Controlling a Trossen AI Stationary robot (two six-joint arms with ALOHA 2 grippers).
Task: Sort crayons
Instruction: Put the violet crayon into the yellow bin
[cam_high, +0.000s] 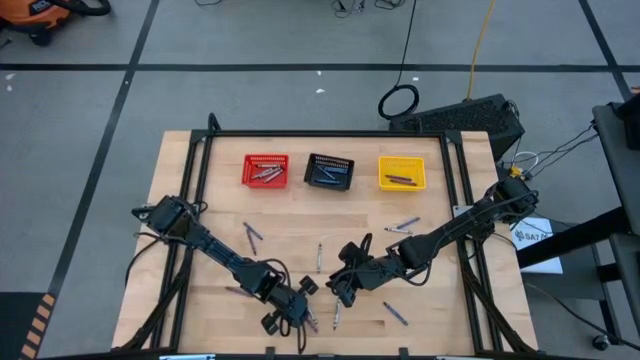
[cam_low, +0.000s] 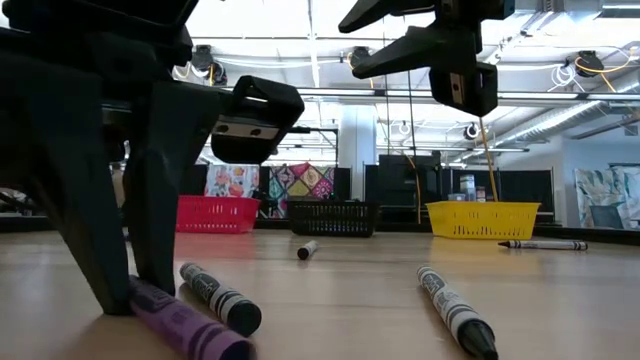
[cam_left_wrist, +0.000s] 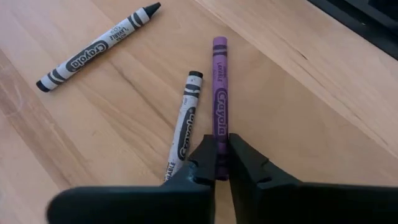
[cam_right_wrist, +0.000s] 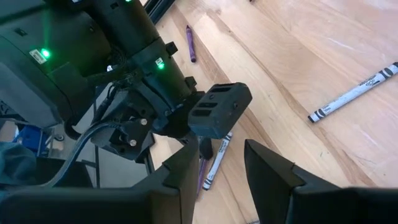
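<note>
left pincer (cam_left_wrist: 221, 163) clamps purple crayon (cam_left_wrist: 219, 93), grey crayon (cam_left_wrist: 186, 121) beside

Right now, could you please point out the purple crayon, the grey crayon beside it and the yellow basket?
purple crayon (cam_left_wrist: 219, 93): left wrist view, middle of its label.
grey crayon (cam_left_wrist: 186, 124): left wrist view, middle of its wrapper.
yellow basket (cam_high: 401, 183): high view, its near rim.

obstacle: grey crayon (cam_left_wrist: 184, 127) touching purple crayon (cam_left_wrist: 219, 106) | far side: bare

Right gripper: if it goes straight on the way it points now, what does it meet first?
Probably the left gripper, closed on the purple crayon just ahead of the open right gripper; depth is unclear.
</note>
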